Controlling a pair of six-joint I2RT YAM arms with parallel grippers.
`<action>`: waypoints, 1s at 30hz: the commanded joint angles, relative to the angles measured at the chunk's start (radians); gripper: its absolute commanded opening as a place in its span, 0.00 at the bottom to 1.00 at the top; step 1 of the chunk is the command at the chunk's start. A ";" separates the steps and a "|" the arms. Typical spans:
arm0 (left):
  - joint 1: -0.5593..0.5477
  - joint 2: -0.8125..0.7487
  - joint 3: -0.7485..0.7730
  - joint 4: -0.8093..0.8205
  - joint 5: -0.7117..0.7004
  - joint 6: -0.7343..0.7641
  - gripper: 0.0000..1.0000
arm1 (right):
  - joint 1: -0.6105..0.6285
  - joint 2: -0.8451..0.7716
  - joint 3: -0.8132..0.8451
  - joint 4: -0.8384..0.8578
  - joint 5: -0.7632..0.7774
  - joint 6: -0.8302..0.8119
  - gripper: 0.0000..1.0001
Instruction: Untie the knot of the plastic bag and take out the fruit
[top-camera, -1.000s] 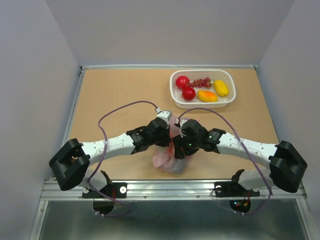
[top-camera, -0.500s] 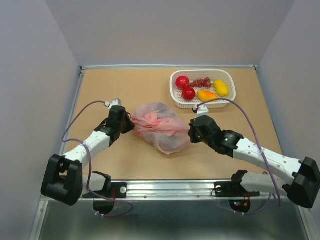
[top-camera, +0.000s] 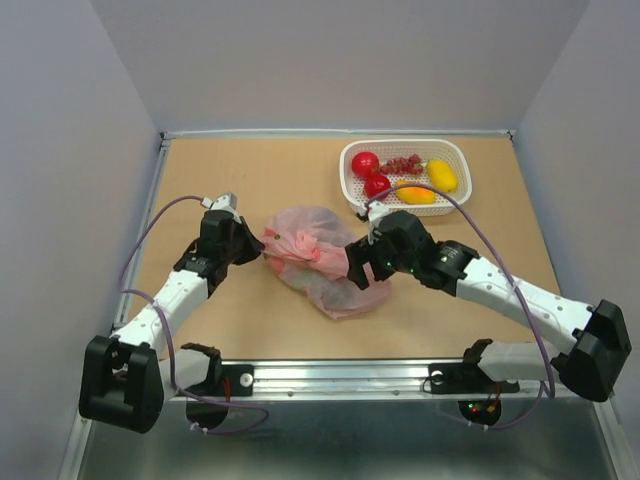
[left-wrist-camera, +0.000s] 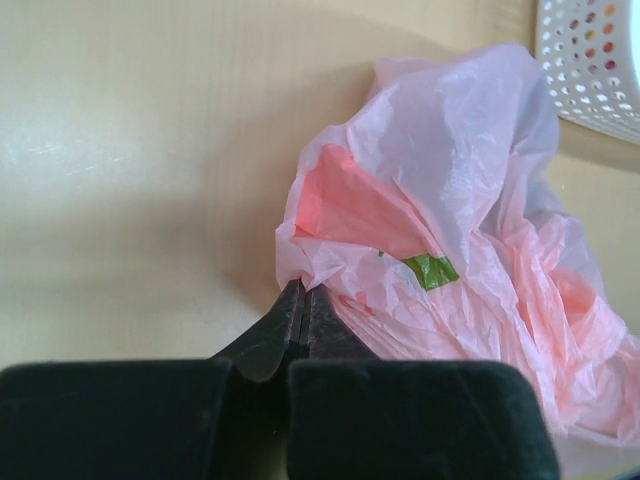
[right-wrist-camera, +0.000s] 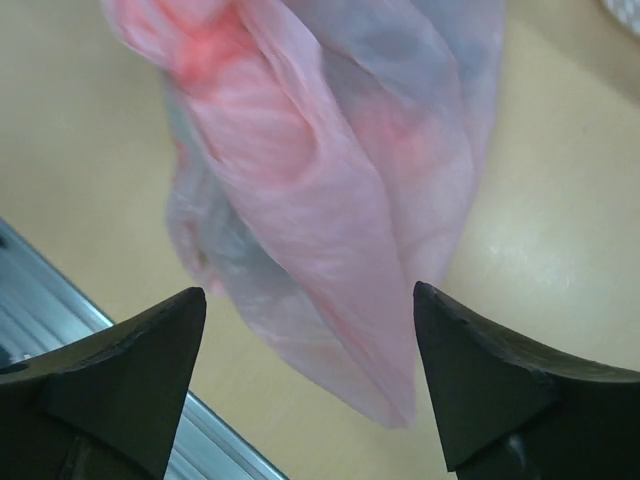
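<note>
The pink plastic bag (top-camera: 318, 255) lies crumpled on the table between the two arms. My left gripper (top-camera: 260, 251) is at its left end, shut on a pinch of the bag's edge (left-wrist-camera: 300, 290). A green patch (left-wrist-camera: 430, 270) and a reddish shape (left-wrist-camera: 350, 205) show through the film. My right gripper (top-camera: 362, 278) hovers open over the bag's right end. In the right wrist view a loose fold of the bag (right-wrist-camera: 330, 190) hangs between the wide-apart fingertips (right-wrist-camera: 190, 300) without touching them. Fruit (top-camera: 415, 192) lies in the white basket (top-camera: 350, 190).
The white basket stands at the back right, just behind my right gripper, holding two red fruits (top-camera: 371, 175), grapes (top-camera: 402, 164), an orange fruit and a yellow one (top-camera: 442, 175). The table's metal front edge (right-wrist-camera: 40, 275) runs close below the bag.
A second ago both grippers were bunched together on the bag near the front edge. They moved apart and the bag now lies spread out. The right gripper has since come left over the bag, open.
</note>
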 joint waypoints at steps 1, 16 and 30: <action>-0.018 -0.082 0.052 -0.041 0.035 0.050 0.00 | 0.003 0.037 0.204 0.030 -0.145 -0.144 0.91; -0.027 -0.171 0.150 -0.198 0.018 0.050 0.00 | 0.118 0.353 0.366 -0.027 -0.096 -0.390 0.70; 0.068 -0.133 0.126 -0.227 -0.182 0.086 0.00 | 0.127 0.194 0.197 -0.024 0.298 -0.373 0.01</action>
